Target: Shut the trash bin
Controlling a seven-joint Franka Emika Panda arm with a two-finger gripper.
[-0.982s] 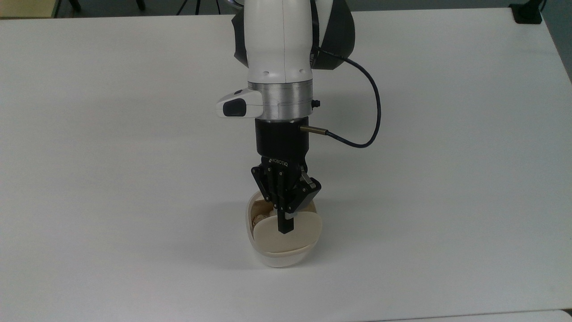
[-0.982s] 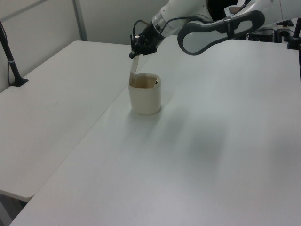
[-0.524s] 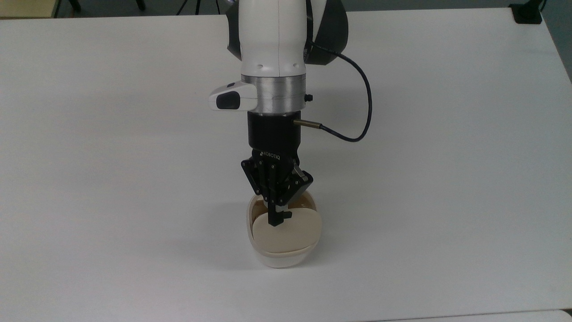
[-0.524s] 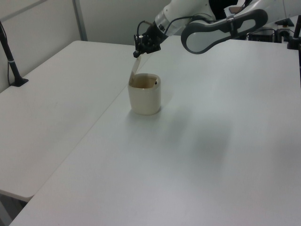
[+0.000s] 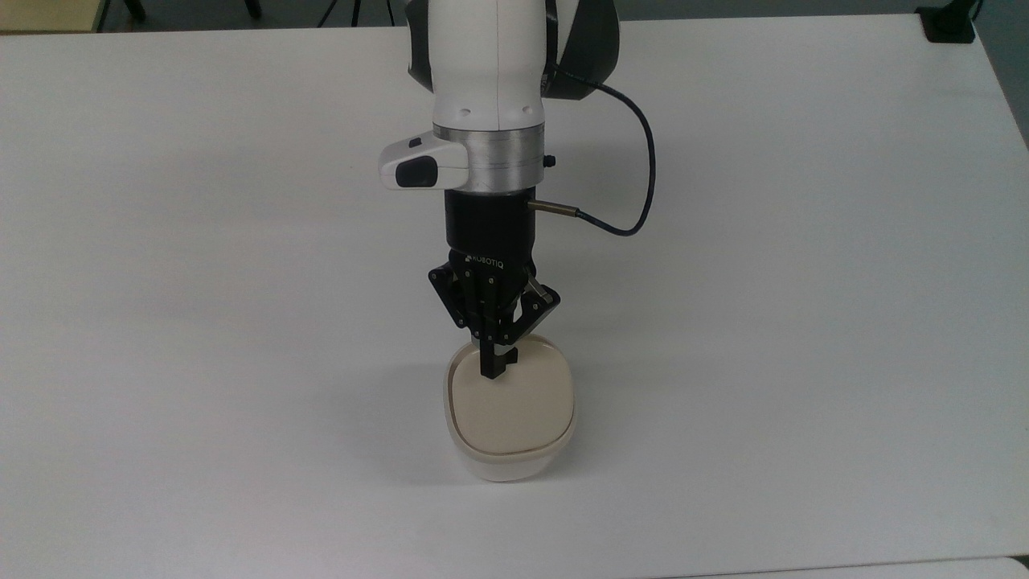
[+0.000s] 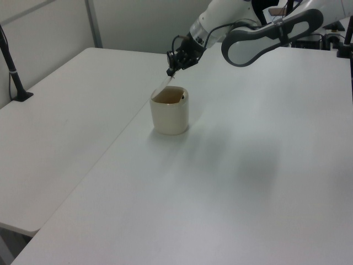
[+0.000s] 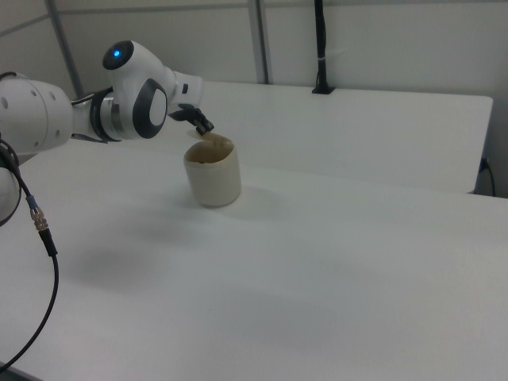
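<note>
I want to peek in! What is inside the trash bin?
Not much shows. In the left view the lid is tilted up, so the trash bin is partly open, showing brownish walls and a dark spot. The bottom is hidden, and the top view's lid covers the opening.

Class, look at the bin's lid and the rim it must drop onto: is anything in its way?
Nothing visible blocks it. The lid is tilted partway down over the bin, its free edge at the gripper. The opening under it holds something brownish, below the rim as far as the left view shows.

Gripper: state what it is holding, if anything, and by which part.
The gripper is holding nothing; its shut fingertips push on the trash bin's beige lid near its free edge, the side away from the hinge. The left view shows the lid tilted up, not yet closed.
</note>
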